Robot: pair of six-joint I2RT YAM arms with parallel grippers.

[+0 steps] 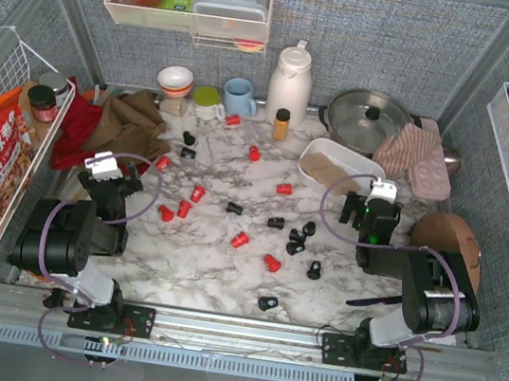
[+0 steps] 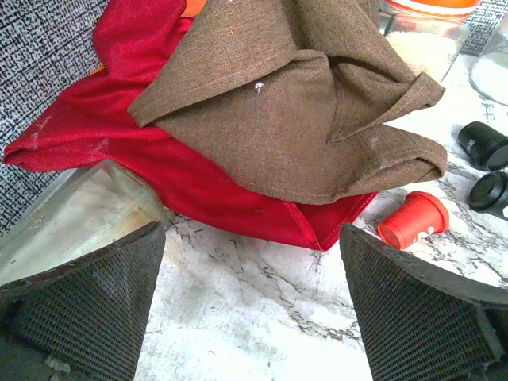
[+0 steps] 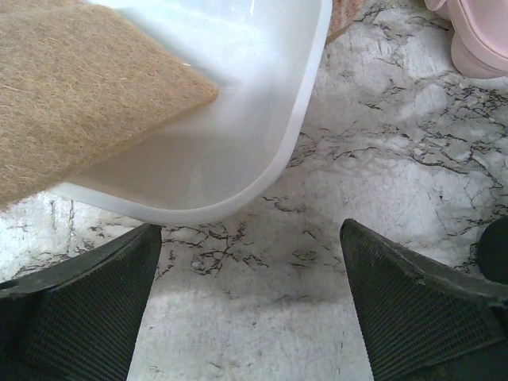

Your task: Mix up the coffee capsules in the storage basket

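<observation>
Red and black coffee capsules (image 1: 240, 240) lie scattered over the marble table. The white storage basket (image 1: 321, 151) stands at the back right with a tan fibre pad (image 1: 319, 169) in it; it also shows in the right wrist view (image 3: 262, 167) with the pad (image 3: 79, 87). My left gripper (image 1: 115, 173) is open and empty beside the cloths; red and black capsules (image 2: 486, 144) lie to its right. My right gripper (image 1: 375, 199) is open and empty just in front of the basket's near corner.
A brown cloth (image 2: 302, 103) lies on a red cloth (image 2: 119, 127) at the left. At the back stand bowls (image 1: 175, 80), a blue mug (image 1: 240, 96), a white jug (image 1: 290, 83), an amber bottle (image 1: 282, 124), a lidded pot (image 1: 369, 118) and pink mitts (image 1: 419, 158). A wire rack lines the left side.
</observation>
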